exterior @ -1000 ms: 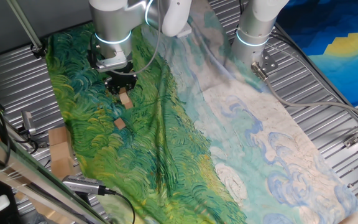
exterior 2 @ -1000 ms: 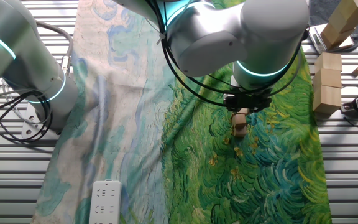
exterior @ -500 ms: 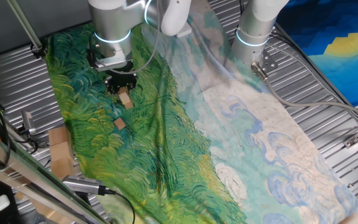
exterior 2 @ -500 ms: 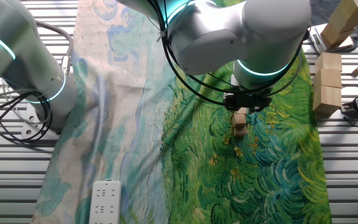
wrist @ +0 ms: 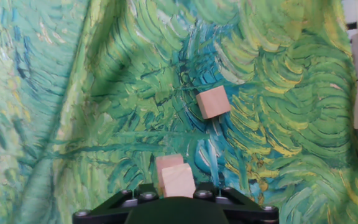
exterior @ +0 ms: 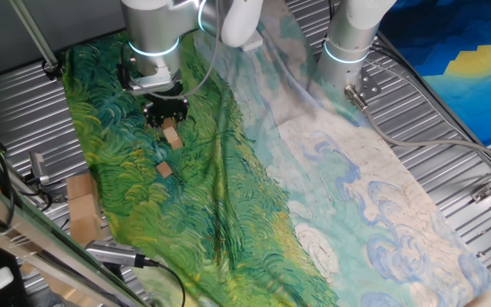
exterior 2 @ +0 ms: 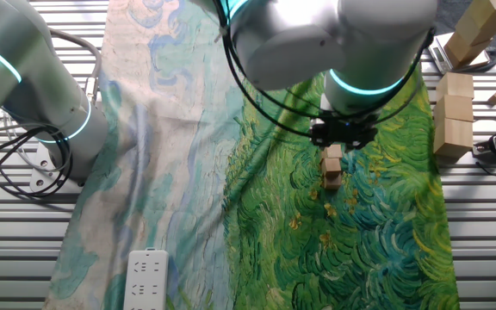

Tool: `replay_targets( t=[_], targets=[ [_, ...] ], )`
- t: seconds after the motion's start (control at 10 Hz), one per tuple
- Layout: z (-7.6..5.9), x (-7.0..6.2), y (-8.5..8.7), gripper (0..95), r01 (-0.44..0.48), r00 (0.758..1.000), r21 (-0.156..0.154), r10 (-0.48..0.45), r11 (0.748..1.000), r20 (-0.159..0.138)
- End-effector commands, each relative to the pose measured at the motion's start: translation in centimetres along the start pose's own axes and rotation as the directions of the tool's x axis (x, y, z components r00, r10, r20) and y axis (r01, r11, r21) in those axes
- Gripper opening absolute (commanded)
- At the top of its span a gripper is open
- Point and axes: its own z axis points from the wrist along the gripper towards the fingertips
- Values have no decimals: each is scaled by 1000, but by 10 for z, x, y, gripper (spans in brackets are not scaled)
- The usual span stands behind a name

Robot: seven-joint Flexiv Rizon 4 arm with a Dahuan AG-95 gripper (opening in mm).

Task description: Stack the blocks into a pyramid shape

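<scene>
Two small light-brown wooden blocks stand one on top of the other (exterior 2: 331,168) on the green painted cloth; in the hand view this stack (wrist: 176,175) sits at the bottom centre, partly behind the gripper's black base. A third block (wrist: 213,102) lies alone on the cloth a short way off, also seen as the single block (exterior: 164,170). My gripper (exterior 2: 343,136) hangs just above the stack's top block (exterior: 172,135). It looks open and off the block. Its fingertips do not show in the hand view.
Larger pale wooden pieces (exterior 2: 453,112) stand on the metal table right of the cloth, with another (exterior 2: 480,21) at the top corner. A second robot arm (exterior 2: 33,77) and a white power strip (exterior 2: 145,275) are nearby.
My gripper has risen slightly above the stack. The stacked blocks and the single block have stayed where they were.
</scene>
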Motion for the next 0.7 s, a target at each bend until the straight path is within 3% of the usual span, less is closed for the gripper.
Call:
replay_targets(
  t=[0.1, 0.2, 0.4, 0.7],
  targets=[
    [1, -1, -5, 0, -2, 1000, 3, 2, 1000, 1],
    [-4, -9, -20, 0, 12, 1000, 4, -12, 1000, -3],
    [0, -14, -33, 0, 23, 1000, 11, -23, 1000, -8],
    [9, -15, -41, 0, 31, 999, 29, -31, 999, -10]
  ],
)
